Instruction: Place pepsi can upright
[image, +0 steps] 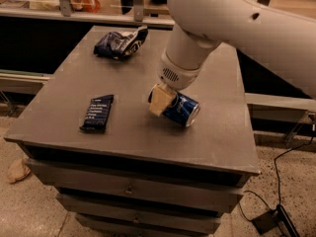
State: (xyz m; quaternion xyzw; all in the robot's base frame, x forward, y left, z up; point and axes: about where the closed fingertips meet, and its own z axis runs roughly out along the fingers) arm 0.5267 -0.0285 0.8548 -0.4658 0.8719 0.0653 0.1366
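The pepsi can [181, 110] is blue with a silver end facing lower right. It lies tilted on its side just above the grey table top [133, 132], right of centre. My gripper [168, 105] comes down from the white arm and is shut on the can's left end. One cream finger [159, 100] shows on the near side; the other is hidden behind the can.
A flat dark blue wrapper bar [97, 113] lies at the front left. A dark blue-and-white snack bag [120, 42] lies at the back left. The table has drawers below. A cable and a pedal [272, 220] are on the floor at the right.
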